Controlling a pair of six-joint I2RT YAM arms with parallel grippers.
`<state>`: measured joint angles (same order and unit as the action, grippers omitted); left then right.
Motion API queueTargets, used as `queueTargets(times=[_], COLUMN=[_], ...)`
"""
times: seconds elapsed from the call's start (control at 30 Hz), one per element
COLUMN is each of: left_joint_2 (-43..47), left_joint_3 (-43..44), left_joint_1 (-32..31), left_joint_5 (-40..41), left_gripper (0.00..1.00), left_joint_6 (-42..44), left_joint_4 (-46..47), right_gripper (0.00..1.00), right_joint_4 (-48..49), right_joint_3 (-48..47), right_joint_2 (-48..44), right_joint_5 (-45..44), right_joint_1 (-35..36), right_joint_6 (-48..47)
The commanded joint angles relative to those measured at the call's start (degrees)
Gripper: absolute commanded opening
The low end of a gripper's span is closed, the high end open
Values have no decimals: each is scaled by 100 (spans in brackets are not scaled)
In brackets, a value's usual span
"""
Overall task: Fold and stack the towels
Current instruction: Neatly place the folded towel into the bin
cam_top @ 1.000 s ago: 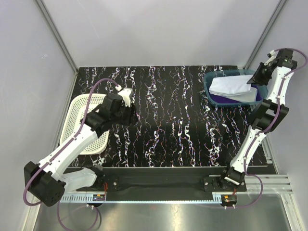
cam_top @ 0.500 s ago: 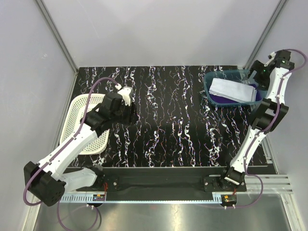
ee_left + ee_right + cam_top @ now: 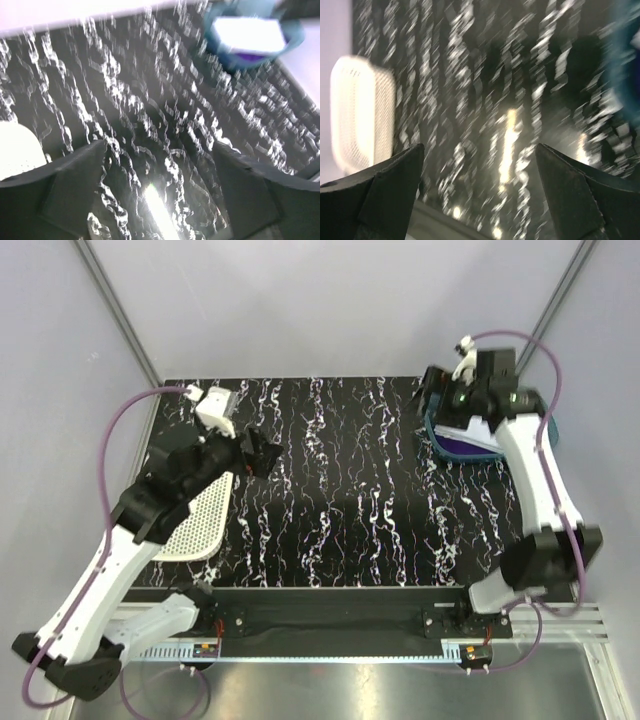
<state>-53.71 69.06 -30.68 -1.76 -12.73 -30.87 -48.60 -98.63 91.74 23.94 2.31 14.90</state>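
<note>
Two towels lie stacked in the teal bin [image 3: 437, 436] at the back right: a pale blue-white towel [image 3: 470, 428] [image 3: 247, 34] on top of a deep purple towel [image 3: 466, 446] [image 3: 250, 58]. My right arm crosses above the bin and hides much of it. Its gripper [image 3: 437, 392] [image 3: 480, 147] points left past the bin's left rim, open and empty, over bare table. My left gripper [image 3: 262, 452] [image 3: 159, 147] hangs over the table beside the basket, also open, with nothing between its fingers [image 3: 75, 185].
A white perforated basket [image 3: 198, 525] [image 3: 362, 112] [image 3: 15, 155] lies at the left edge of the black marbled table [image 3: 350, 500], partly under my left arm. Grey walls and metal posts close in the back and sides. Both wrist views are motion-blurred.
My right gripper let go of the pale towel in the bin, opened, and swung from the far right corner to above the bin. My left arm rose and opened wider.
</note>
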Motion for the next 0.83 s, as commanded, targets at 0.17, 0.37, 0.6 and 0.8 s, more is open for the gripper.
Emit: queueTargets(times=[0.17,0.37,0.6,0.8], left_joint_2=[502,1064,1328,1390], left_joint_3=[-5,-630,-806,-868], left_joint_1=[18,18,18,27], left_joint_5=[-360,-351,-211,-97], left_gripper=[99,99,99,99], left_joint_6=[-220,-318,-326,-335], left_joint_4=[275,372,73,55], right_gripper=[100,100,100,100], right_joint_4=[1713,1915,1749,1617], right_joint_3=[2883,3622,3605,3500], right_joint_2=[-2844,-4111,-4516,-4350], right_joint_5=[593,524,252,347], right_joint_1=[429,429,429,437], right_joint_6=[1007,1007,717,584])
